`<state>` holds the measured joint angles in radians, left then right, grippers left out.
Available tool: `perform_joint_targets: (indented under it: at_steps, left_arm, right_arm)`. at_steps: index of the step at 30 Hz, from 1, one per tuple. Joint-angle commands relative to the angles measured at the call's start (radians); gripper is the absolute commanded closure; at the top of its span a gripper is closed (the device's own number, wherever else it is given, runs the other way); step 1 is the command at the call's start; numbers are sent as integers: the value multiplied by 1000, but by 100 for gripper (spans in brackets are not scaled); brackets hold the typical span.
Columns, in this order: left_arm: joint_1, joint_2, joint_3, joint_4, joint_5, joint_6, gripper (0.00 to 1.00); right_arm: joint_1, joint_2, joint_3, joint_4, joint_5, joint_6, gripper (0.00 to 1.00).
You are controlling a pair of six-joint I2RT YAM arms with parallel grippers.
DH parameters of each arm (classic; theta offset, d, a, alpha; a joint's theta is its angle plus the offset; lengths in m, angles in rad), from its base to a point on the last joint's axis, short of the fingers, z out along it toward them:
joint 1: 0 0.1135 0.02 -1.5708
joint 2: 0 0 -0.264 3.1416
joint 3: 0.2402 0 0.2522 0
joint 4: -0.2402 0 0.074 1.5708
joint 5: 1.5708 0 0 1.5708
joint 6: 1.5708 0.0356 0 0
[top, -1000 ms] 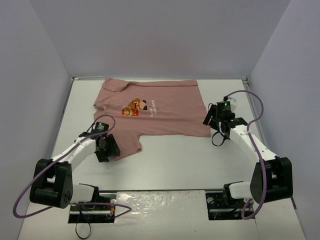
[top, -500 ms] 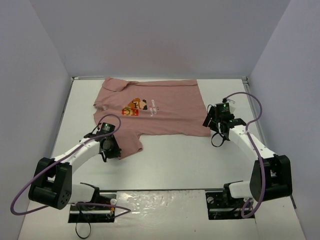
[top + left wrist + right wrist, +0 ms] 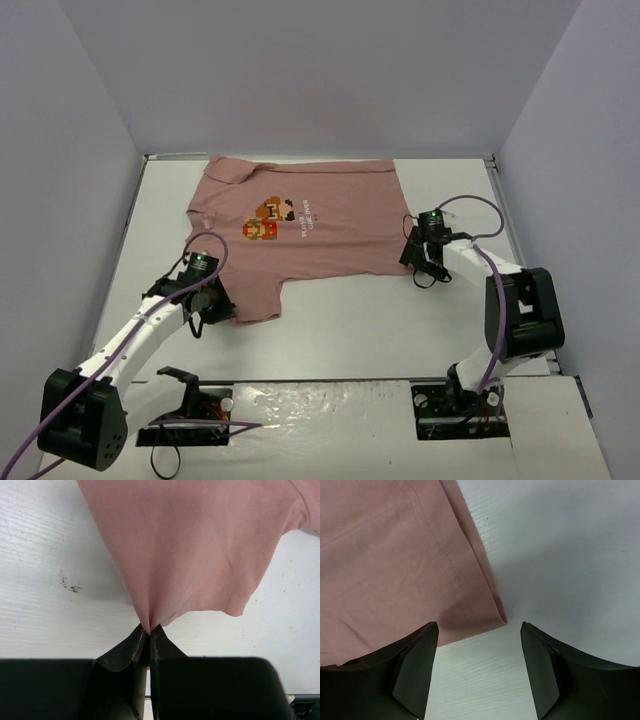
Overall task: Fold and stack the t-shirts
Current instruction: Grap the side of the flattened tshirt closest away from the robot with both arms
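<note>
A salmon-pink t-shirt (image 3: 320, 225) with a small pixel graphic (image 3: 275, 215) on the chest lies spread across the far half of the white table (image 3: 340, 330). My left gripper (image 3: 212, 305) is shut on the edge of the shirt's near left sleeve; in the left wrist view the pink cloth (image 3: 190, 550) fans out from the pinch at the fingertips (image 3: 148, 630). My right gripper (image 3: 412, 262) stands open at the shirt's near right hem corner (image 3: 497, 617), which lies just ahead of the gap between the fingers (image 3: 417, 650), untouched.
Pale walls (image 3: 90, 200) enclose the table on the left, right and back. The arm bases (image 3: 300, 410) sit at the near edge. A small dark stain (image 3: 70, 585) marks the table left of the sleeve.
My left gripper closed on the sleeve edge and its arm swung toward the near left. My right gripper moved a little left, up to the hem corner, staying open.
</note>
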<state>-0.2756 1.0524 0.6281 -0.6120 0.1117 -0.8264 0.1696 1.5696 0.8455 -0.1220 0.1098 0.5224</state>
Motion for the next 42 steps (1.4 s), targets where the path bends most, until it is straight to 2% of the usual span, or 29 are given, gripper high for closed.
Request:
perform_joint_targets:
  at_steps: [1,11,13,20,24,28,36,39,42]
  left_arm:
    - [-5,-31,65,-45,20,1,100]
    - [-6,-34,66,-66,29,33,100]
    - [-5,-38,73,-74,31,35,100]
    - [-5,-49,111,-116,22,54,100]
    - [-5,-69,155,-160,29,54,100]
    - [-5,-136,185,-245,33,45,100]
    - [-5,-336,174,-372,51,-40,100]
    - [-4,-320,218,-369,22,-36,100]
    - [-4,-231,294,-356,-45,14,100]
  right_arm:
    - [-5,35,44,24,32,20,36]
    - [-5,97,20,85,36,36,41]
    - [-6,107,16,92,33,39,46]
    - [-10,50,-46,80,33,44,69]
    - [-10,-7,-70,31,39,33,90]
    - [-9,-84,-79,-28,60,7,100]
    - [-10,-178,-111,-118,57,-25,100]
    - [-10,-180,-90,-137,44,-35,100]
    - [-10,-163,-26,-160,50,-56,100]
